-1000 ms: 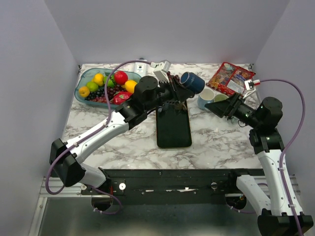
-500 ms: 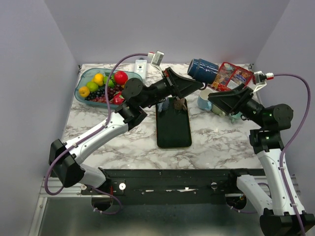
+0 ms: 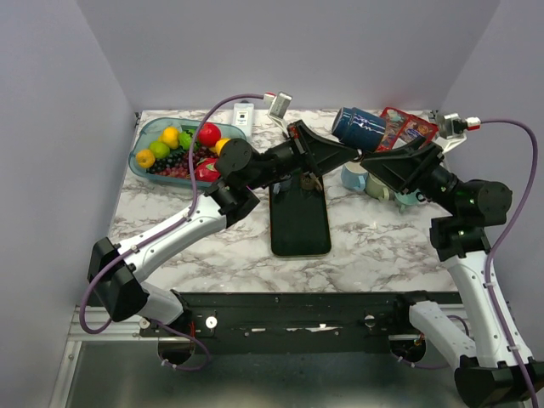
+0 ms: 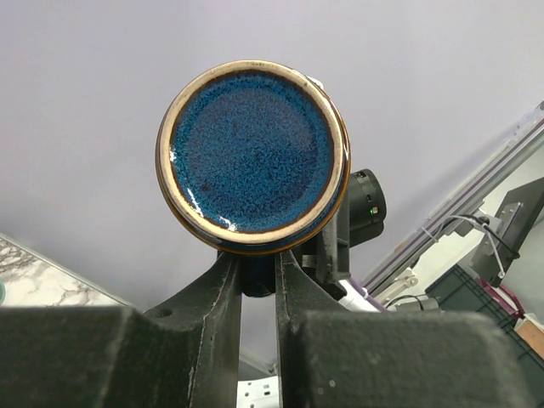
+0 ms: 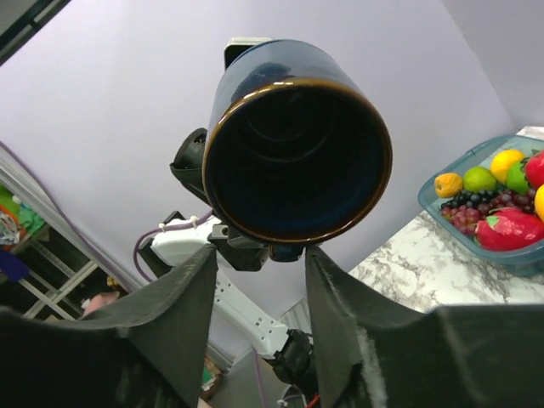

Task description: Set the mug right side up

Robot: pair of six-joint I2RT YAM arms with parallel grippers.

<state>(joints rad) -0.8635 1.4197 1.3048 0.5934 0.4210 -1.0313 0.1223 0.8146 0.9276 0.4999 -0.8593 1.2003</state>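
The dark blue mug (image 3: 361, 125) is held in the air above the back right of the table, lying on its side. My left gripper (image 3: 347, 150) is shut on its handle from below. In the left wrist view the mug's glazed base (image 4: 252, 157) faces the camera, with my left gripper (image 4: 257, 274) pinching the handle under it. In the right wrist view the mug's open mouth (image 5: 296, 161) faces the camera. My right gripper (image 5: 259, 259) is open just below the rim, its fingers either side of the handle without touching. It also shows in the top view (image 3: 374, 158).
A teal tray of fruit (image 3: 144, 134) stands at the back left. A black tray (image 3: 299, 221) lies mid-table. A red snack packet (image 3: 410, 127), a pale blue cup (image 3: 354, 178) and a white power strip (image 3: 244, 113) are at the back.
My left gripper has lifted the mug up and to the right. My right gripper has risen and moved in to meet the mug's mouth.
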